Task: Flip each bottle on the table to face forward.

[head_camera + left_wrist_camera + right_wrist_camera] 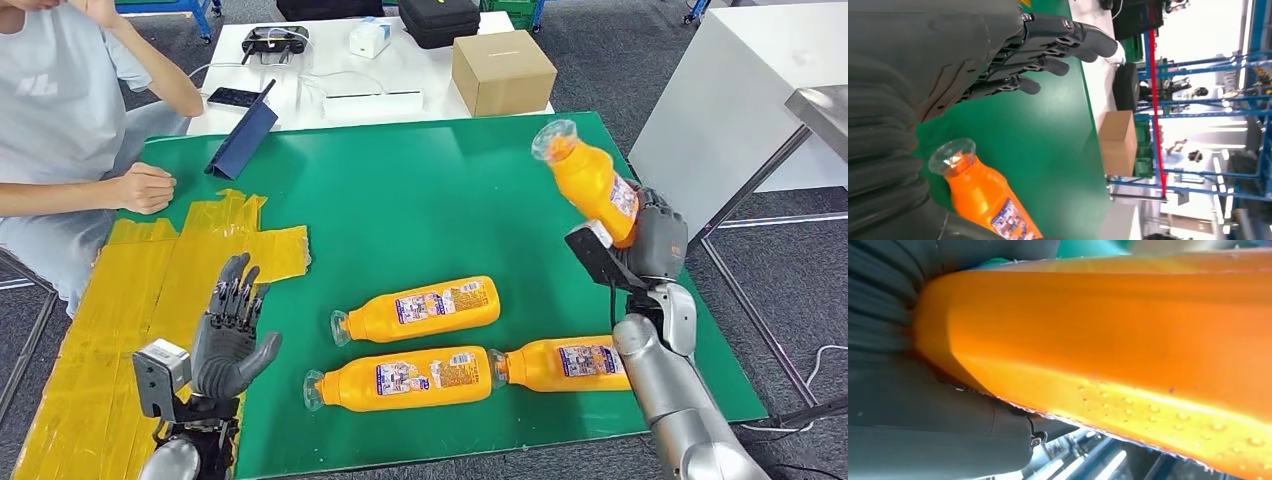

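Note:
My right hand (pixel 655 238) holds an orange bottle (pixel 590 180) tilted up above the right side of the green mat (pixel 400 190), cap end pointing away and left. Up close, that bottle's orange body (pixel 1128 330) lies against the hand's grey palm (pixel 923 420). Three more orange bottles lie on their sides on the mat with labels up: one in the middle (pixel 420 308), one nearer the front (pixel 400 377), one at front right (pixel 560 362). My left hand (pixel 228 330) hovers open over the mat's left front, fingers (pixel 1048 45) spread, with a lying bottle (pixel 983 195) beside it.
A person sits at the left with a fist (pixel 145 187) resting on the mat's corner. Yellow tape (pixel 150 300) covers the left side. A blue folder (pixel 243 135), a cardboard box (pixel 502 70) and devices sit on the white table behind. A white cabinet (pixel 730 100) stands at right.

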